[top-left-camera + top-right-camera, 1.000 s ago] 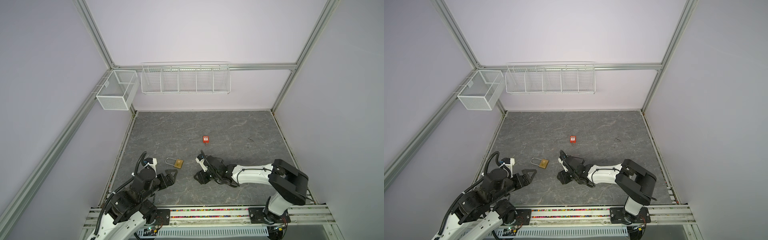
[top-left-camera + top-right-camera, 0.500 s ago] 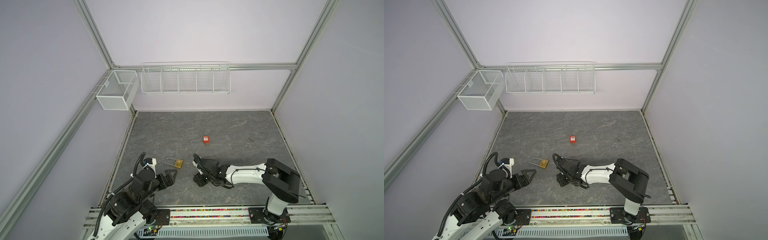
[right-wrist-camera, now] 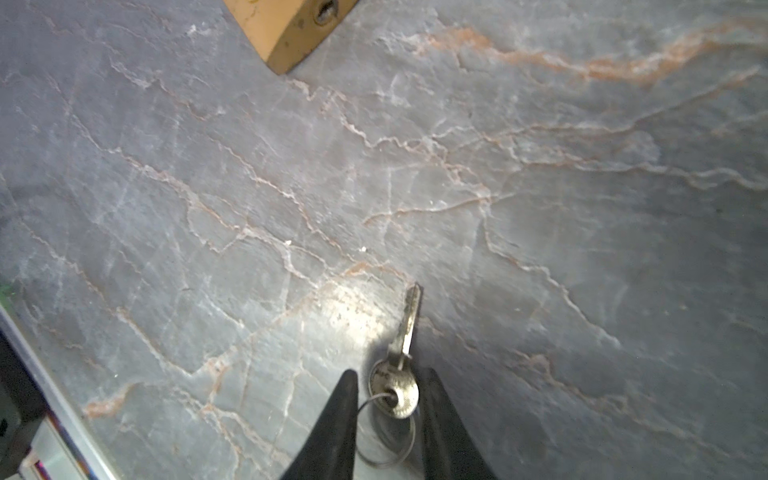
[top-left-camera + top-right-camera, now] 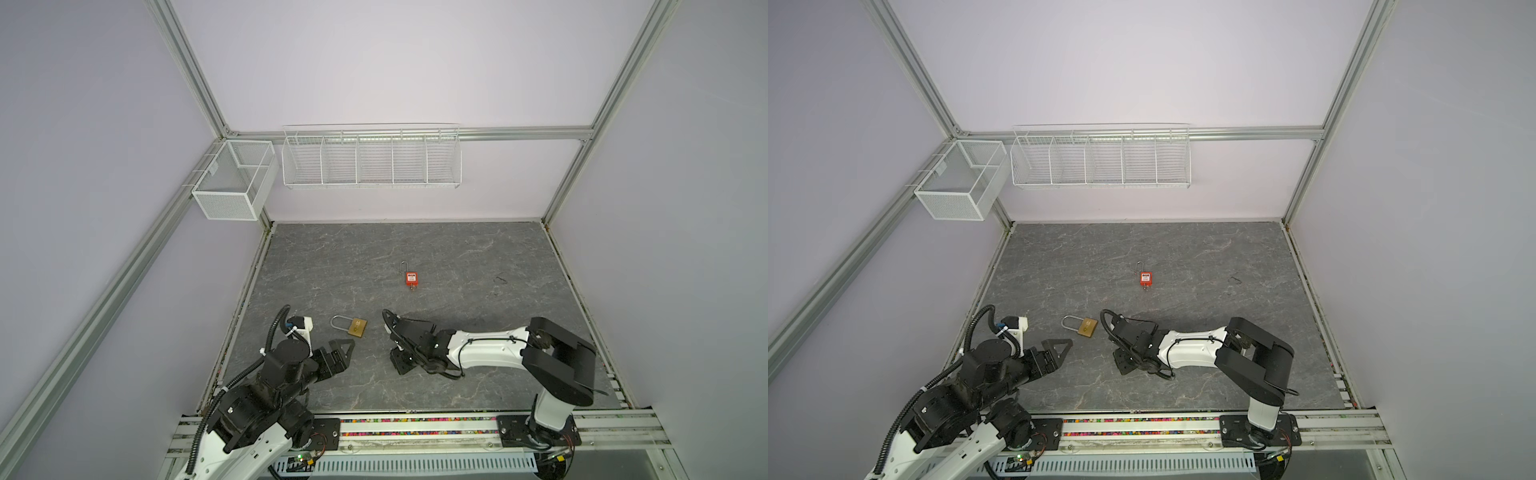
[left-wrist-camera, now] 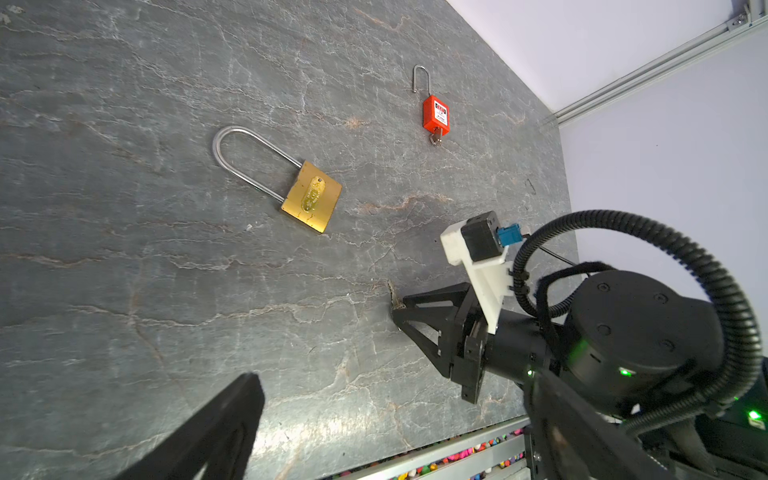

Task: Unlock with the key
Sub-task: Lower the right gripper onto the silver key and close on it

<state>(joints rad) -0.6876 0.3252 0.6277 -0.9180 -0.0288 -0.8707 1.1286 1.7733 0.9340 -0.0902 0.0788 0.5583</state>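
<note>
A brass padlock [image 4: 357,327] [image 4: 1087,326] [image 5: 311,197] lies flat on the grey floor, its shackle pointing left and its keyhole end [image 3: 324,12] facing my right gripper. The small silver key [image 3: 401,374] on a wire ring rests on the floor, to the right of the padlock. My right gripper [image 3: 390,373] [image 4: 401,362] straddles the key's round head with the jaws narrow; a slim gap still shows on one side. My left gripper [image 4: 343,347] [image 5: 392,386] hovers open and empty just in front of the padlock.
A red padlock [image 4: 411,279] [image 5: 435,116] with an open shackle lies further back near the floor's middle. White wire baskets [image 4: 372,158] hang on the back wall. The front rail [image 4: 415,428] borders the floor behind both arms.
My right gripper's jaws have narrowed around the key's head, and the right arm has shifted a little to the left. The left arm and both padlocks have stayed put.
</note>
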